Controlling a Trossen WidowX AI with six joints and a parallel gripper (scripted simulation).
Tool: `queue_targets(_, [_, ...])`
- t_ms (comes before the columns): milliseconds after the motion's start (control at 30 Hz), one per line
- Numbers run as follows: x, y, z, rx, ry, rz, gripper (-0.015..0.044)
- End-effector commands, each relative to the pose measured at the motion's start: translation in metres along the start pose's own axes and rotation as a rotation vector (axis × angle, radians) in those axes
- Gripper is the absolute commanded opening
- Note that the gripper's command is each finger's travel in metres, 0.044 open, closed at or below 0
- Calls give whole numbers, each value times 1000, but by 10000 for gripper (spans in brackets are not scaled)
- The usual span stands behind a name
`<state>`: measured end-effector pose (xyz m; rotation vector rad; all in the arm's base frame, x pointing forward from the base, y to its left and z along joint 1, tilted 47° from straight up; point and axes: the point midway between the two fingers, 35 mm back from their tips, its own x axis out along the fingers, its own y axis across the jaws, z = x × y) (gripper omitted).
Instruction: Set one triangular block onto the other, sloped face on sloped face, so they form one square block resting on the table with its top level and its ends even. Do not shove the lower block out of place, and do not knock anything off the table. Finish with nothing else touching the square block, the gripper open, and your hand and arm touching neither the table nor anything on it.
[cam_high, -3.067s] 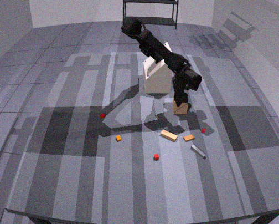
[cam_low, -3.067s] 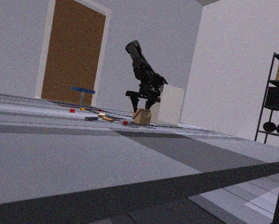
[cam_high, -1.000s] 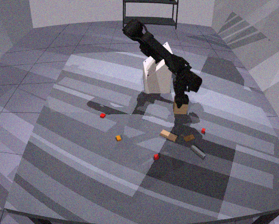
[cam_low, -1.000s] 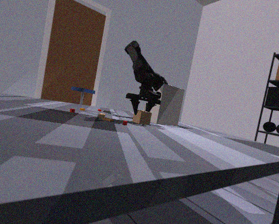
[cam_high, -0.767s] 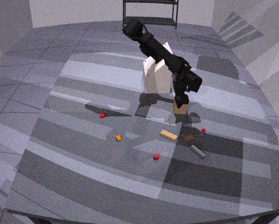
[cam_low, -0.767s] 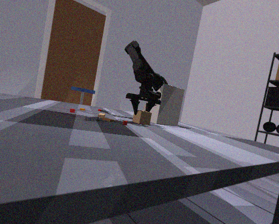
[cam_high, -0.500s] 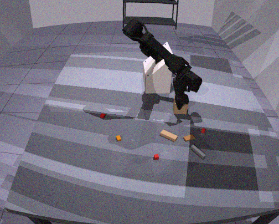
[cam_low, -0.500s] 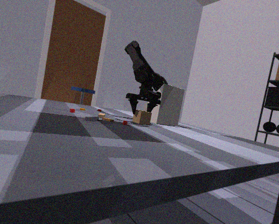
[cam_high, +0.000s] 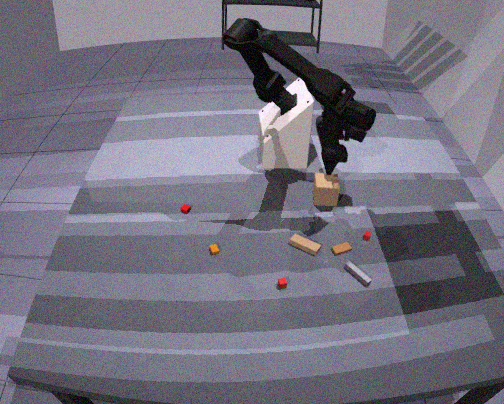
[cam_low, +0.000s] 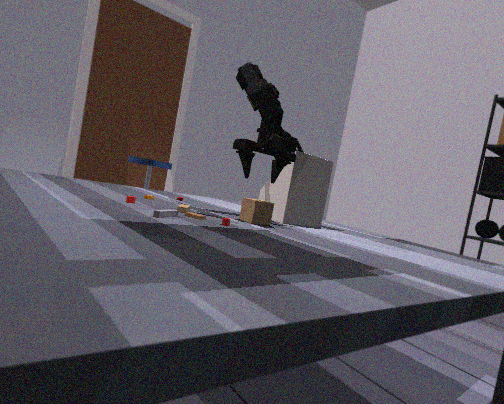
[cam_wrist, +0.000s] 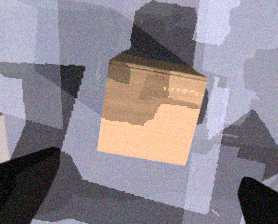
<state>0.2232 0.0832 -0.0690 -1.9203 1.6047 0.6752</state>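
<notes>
The black parallel-jaw end effector hangs spread wide with nothing in its grasp, its two fingers well apart. Directly beneath it, clear of both fingers, the tan wooden square block formed by two triangular blocks rests on the grey striped counter. A white rectangular pedestal stands just behind.

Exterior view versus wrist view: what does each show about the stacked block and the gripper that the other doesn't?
Only the exterior view shows the gripper raised well above the square block, with clear air between, and loose small pieces lying apart from the block. Only the wrist view looks straight down on the block's top, which appears as one even square, with both dark fingertips spread to the frame's lower corners. Both show the gripper open, holding nothing, and the block resting on the table.
</notes>
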Motion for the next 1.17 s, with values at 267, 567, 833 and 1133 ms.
queue_targets(267, [-25,0,0,5,-8,-16,440])
queue_targets(567, [-25,0,0,5,-8,-16,440])
queue_targets(833, [-25,0,0,5,-8,-16,440])
queue_targets(1133, [-25,0,0,5,-8,-16,440])
